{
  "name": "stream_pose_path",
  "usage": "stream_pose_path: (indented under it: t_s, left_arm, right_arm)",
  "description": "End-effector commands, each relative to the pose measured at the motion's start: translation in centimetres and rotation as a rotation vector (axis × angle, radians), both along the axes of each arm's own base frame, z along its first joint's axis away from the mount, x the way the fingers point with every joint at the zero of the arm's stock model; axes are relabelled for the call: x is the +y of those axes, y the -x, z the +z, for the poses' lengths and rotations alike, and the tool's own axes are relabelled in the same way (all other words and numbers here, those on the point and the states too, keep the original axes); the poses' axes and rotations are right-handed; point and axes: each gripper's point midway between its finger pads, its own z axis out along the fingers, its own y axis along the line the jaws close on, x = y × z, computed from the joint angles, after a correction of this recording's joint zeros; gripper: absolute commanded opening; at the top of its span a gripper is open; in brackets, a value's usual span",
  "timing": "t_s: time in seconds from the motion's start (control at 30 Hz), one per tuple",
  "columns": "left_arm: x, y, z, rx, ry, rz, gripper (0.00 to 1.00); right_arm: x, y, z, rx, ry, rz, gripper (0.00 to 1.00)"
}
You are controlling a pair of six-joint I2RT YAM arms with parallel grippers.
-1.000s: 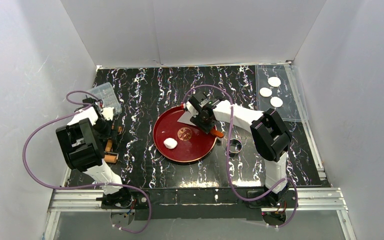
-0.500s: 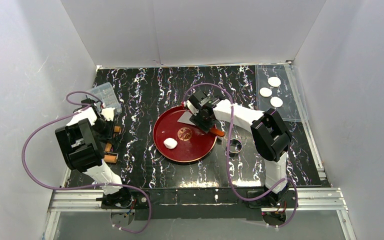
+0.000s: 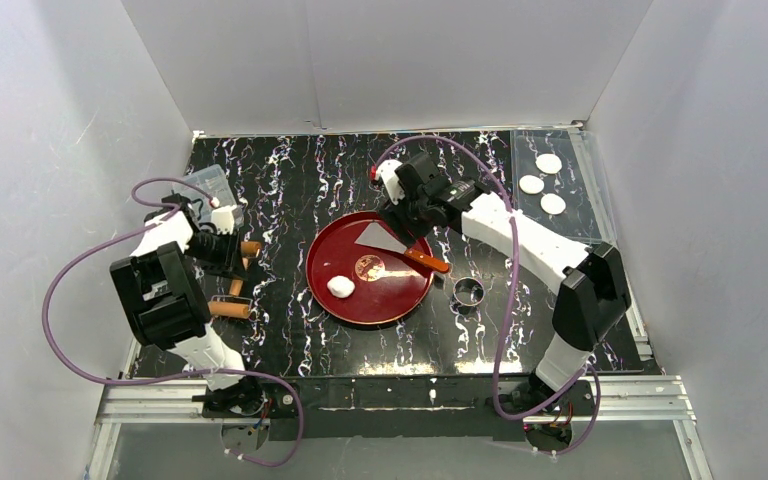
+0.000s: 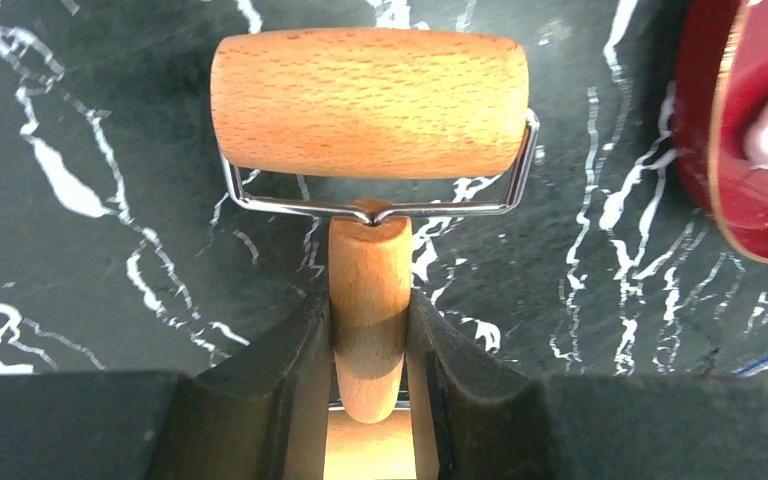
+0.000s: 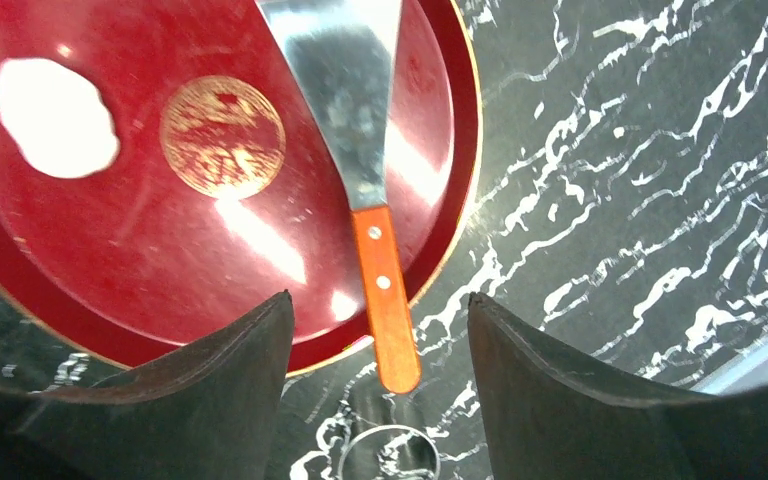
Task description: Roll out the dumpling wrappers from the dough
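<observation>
Black, white-veined marbled table (image 3: 290,190). One glossy round red plate (image 3: 395,290), beneath the spread, empty fingers of the right gripper (image 5: 377,310), held one matte, irregular lump of dough (image 5: 55,118) and one steel spatula (image 5: 345,100) with a wooden handle. The left gripper (image 4: 368,320) clamped the handle of one cylindrical wooden roller (image 4: 368,102). Three flat, round dumpling wrappers (image 3: 531,184) lay on a clear sheet (image 3: 580,225), well apart from both grippers.

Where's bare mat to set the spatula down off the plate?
Widest: far strip of mat between red plate and back wall. Also far-left, between plastic tub and plate. Crowded: plate's right by the metal ring; left, where the left tool grips the roller.
</observation>
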Motion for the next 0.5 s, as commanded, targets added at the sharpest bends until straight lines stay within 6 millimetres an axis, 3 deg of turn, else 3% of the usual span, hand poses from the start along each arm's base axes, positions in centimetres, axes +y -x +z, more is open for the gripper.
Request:
stream_pose_path:
  t_s: [0.0, 0.1, 0.2, 0.3, 0.4, 0.47]
  left_arm:
    - [-3.7, -0.8, 3.9, -0.095, 0.125, -0.076, 0.0]
    - [-6.6, -1.0, 6.0, -0.174, 0.165, -0.187, 0.0]
    - [-8.9, -0.7, 8.5, -0.262, 0.151, -0.319, 0.0]
    - [-12.9, -1.3, 15.6, -0.565, 0.179, -0.577, 0.0]
    - [-14.3, -0.4, 17.8, -0.616, 0.158, -0.711, 0.0]
    - [-14.9, 0.5, 19.8, -0.703, 0.127, -0.803, 0.0]
  right_arm:
    - [2.9, 0.0, 4.4, -0.013, -0.201, 0.008, 0.73]
    - [5.0, 0.6, 7.0, 0.018, -0.34, 0.036, 0.76]
    - [5.6, 0.4, 9.1, 0.04, -0.405, 0.006, 0.79]
    - [7.9, 0.3, 15.4, 0.348, -0.789, -0.06, 0.8]
    - [10.0, -0.2, 17.0, 0.354, -0.813, -0.079, 0.84]
    - [12.5, 1.2, 18.8, 0.462, -0.898, -0.031, 0.84]
